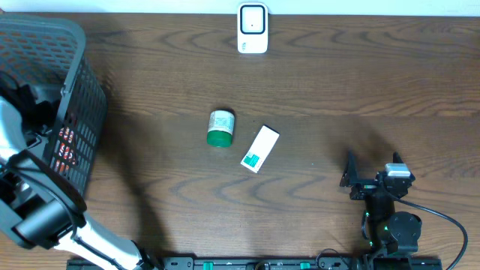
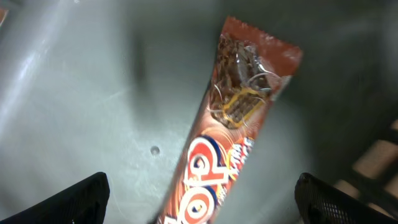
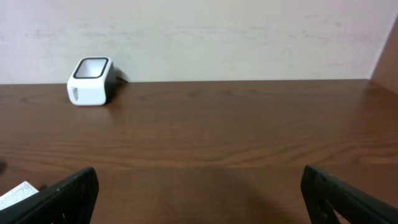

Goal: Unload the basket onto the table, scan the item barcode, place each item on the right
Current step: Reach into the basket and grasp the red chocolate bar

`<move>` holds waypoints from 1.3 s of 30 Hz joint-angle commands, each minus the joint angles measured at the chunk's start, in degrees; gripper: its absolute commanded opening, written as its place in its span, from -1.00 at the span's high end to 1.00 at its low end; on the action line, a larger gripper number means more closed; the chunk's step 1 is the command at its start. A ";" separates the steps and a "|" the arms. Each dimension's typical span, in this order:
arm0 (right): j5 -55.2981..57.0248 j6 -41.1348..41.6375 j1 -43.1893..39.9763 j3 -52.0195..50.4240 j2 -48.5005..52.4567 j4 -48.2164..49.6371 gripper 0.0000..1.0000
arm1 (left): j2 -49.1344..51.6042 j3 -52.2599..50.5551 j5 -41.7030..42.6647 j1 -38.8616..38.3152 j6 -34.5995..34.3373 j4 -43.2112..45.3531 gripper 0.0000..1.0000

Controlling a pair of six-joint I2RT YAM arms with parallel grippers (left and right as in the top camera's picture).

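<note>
Scanner [image 1: 253,28]: white unit, standing at the far edge of the table [image 1: 375,82].
Basket [image 1: 82,105]: dark mesh, well to the left of the scanner, at the table's left end.
Snack bar [image 2: 230,143]: red-brown wrapper, lying flat on the basket floor, well apart from the scanner.
Left gripper [image 2: 202,205]: inside the basket, above the snack bar. Its jaws are spread wide, one finger on each side of the wrapper, with no contact visible.
Right gripper [image 1: 373,166]: well to the near right of the scanner, high over bare table. Its jaws are fully apart and hold nothing.
Bottle [image 1: 220,127]: green cap, on its side, nearer the robot than the scanner and slightly left of it.
White box [image 1: 259,148]: flat, just right of the bottle, directly robot-side of the scanner.
</note>
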 commanded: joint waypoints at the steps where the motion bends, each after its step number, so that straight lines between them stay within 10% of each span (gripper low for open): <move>1: -0.04 -0.85 -0.37 -0.07 -0.44 -0.22 -0.99 | 2.73 -0.15 -5.70 -0.52 3.85 0.68 -0.93; 10: -0.04 -0.85 -0.37 -0.07 -0.44 -0.22 -0.99 | 10.40 -0.20 -4.70 -0.59 5.51 1.79 -0.90; 16: -0.02 -0.85 -0.37 -0.07 -0.44 -0.22 -0.99 | 12.98 -0.20 -4.26 -0.98 4.87 2.75 -0.12; 25: -0.04 -0.85 -0.37 -0.07 -0.44 -0.22 -0.99 | 12.96 -0.20 -4.20 -0.87 1.20 1.81 0.31; 39: -0.04 -0.85 -0.37 -0.07 -0.44 -0.22 -0.99 | 5.68 -0.02 -3.96 -0.87 -4.24 -0.50 0.42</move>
